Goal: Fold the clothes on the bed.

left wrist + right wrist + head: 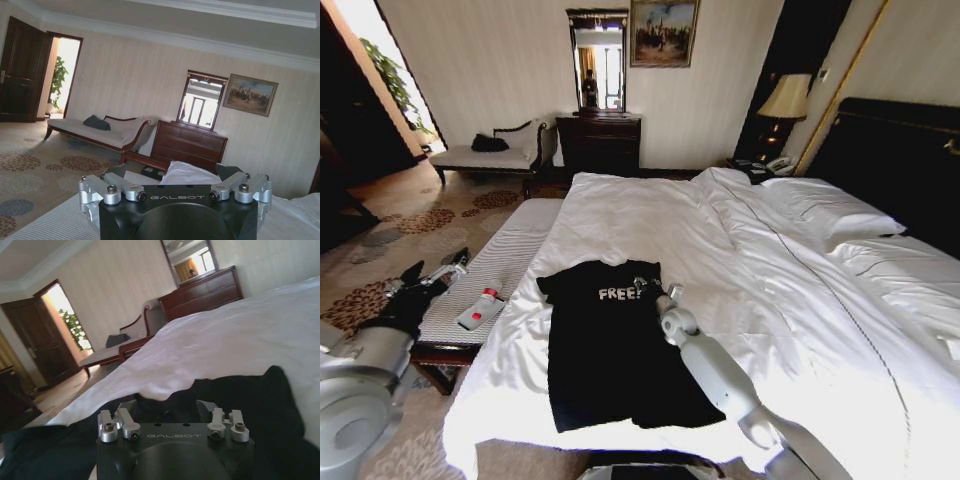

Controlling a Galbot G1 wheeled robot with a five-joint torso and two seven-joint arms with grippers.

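Note:
The clothes are one black T-shirt with white "FREE." lettering. It lies flat near the foot of the bed, collar towards the far wall. My right gripper is down on the shirt's chest beside the lettering, near the collar. In the right wrist view, the right gripper sits on the black T-shirt, with white sheet just beyond. Off the bed's side, my left gripper hangs over the edge of the striped bench. In the left wrist view, the left gripper is open and holds nothing.
A pale striped bench runs along the bed's left side with a small white-and-red bottle on it. A cream chaise and dark dresser stand at the far wall. Patterned carpet lies open to the left.

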